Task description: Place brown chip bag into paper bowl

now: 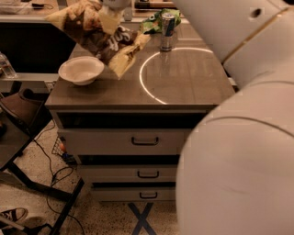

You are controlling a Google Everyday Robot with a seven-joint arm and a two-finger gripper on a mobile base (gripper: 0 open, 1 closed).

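The brown chip bag (pixel 98 34) hangs tilted in the air above the cabinet top, with its pale yellow lower end just right of the paper bowl (pixel 81 69). My gripper (pixel 114 4) is at the top edge of the view, shut on the bag's upper part and mostly cut off by the frame. The bowl is off-white and empty, and it sits on the left side of the wooden cabinet top (pixel 183 82). The bag is up and to the right of the bowl, not touching it.
A slim silver drink can (pixel 167 31) stands at the back of the top, with a green snack bag (pixel 154 20) behind it. My white arm (pixel 239 137) fills the right side. Drawers (pixel 138 140) lie below; a chair (pixel 18 110) and cables (pixel 50 160) are at left.
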